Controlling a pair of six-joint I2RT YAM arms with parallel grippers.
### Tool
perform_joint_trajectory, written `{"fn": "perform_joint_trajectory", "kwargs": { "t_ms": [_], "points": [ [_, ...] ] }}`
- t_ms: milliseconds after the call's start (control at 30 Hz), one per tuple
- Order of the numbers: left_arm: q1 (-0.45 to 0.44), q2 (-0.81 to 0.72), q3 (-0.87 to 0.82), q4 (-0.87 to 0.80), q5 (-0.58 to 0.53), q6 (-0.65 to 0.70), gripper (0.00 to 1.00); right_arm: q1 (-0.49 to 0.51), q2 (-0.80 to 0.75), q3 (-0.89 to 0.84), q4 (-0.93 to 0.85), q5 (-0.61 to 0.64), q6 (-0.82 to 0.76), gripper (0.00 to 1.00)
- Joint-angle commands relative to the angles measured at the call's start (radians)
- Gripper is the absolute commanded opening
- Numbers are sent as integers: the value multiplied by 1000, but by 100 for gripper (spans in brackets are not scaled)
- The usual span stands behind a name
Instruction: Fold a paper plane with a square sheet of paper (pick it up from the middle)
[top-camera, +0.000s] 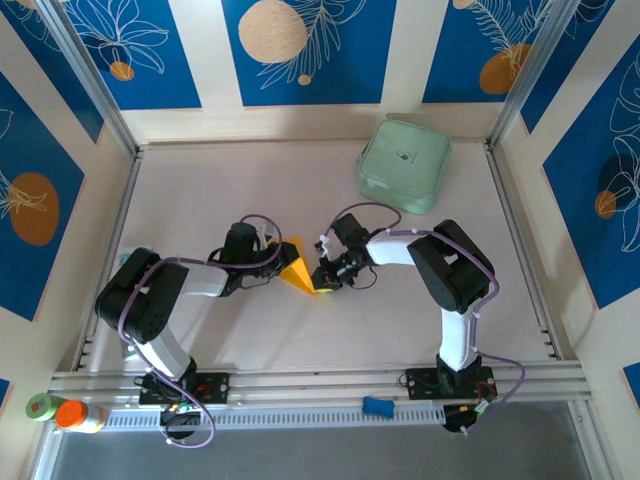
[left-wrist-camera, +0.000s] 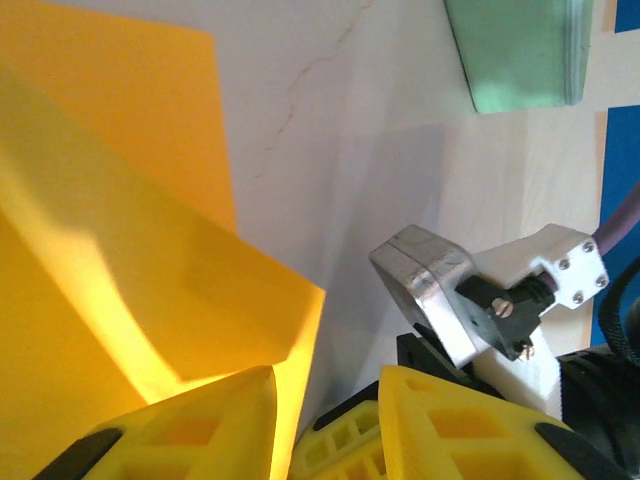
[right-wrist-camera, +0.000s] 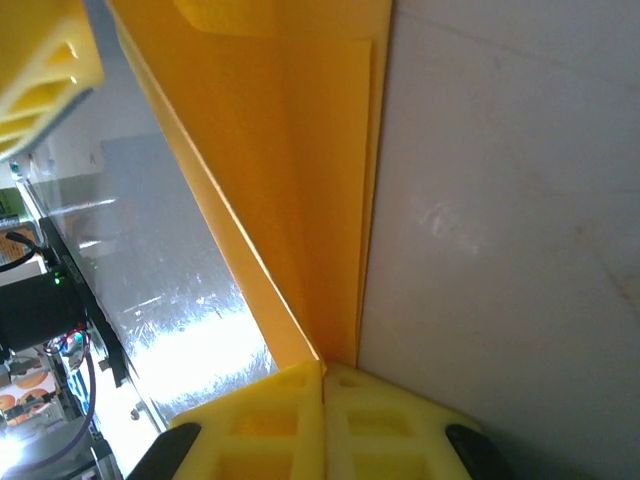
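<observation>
The square sheet of paper (top-camera: 300, 272), orange-yellow, is folded into a pointed wedge held up off the table (top-camera: 250, 190) between the two arms at mid-table. My right gripper (top-camera: 322, 278) pinches its lower tip. In the right wrist view the right gripper (right-wrist-camera: 322, 375) is shut with the creased paper (right-wrist-camera: 290, 150) running out from between the fingertips. My left gripper (top-camera: 283, 262) is at the paper's left side. In the left wrist view the left gripper (left-wrist-camera: 325, 420) stands open, and the paper (left-wrist-camera: 120, 250) lies against its left finger (left-wrist-camera: 200, 430).
A mint-green rounded-square case (top-camera: 404, 165) lies at the back right, also seen as the case (left-wrist-camera: 520, 50) in the left wrist view. Small bottles (top-camera: 70, 413) and a blue item (top-camera: 377, 406) lie by the front rail. Printed walls enclose the table.
</observation>
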Motion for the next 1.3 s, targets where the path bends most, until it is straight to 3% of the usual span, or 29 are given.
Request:
{"fn": "perform_joint_trajectory", "kwargs": {
  "t_ms": [0, 800, 1267],
  "points": [
    [-7, -3, 33, -81, 31, 64, 32, -11, 18, -28, -21, -10, -39, 6],
    [-33, 132, 124, -66, 55, 75, 29, -13, 39, -18, -47, 14, -48, 14],
    [-37, 151, 126, -53, 53, 69, 30, 0, 57, -15, -69, 63, -66, 7]
  ]
}}
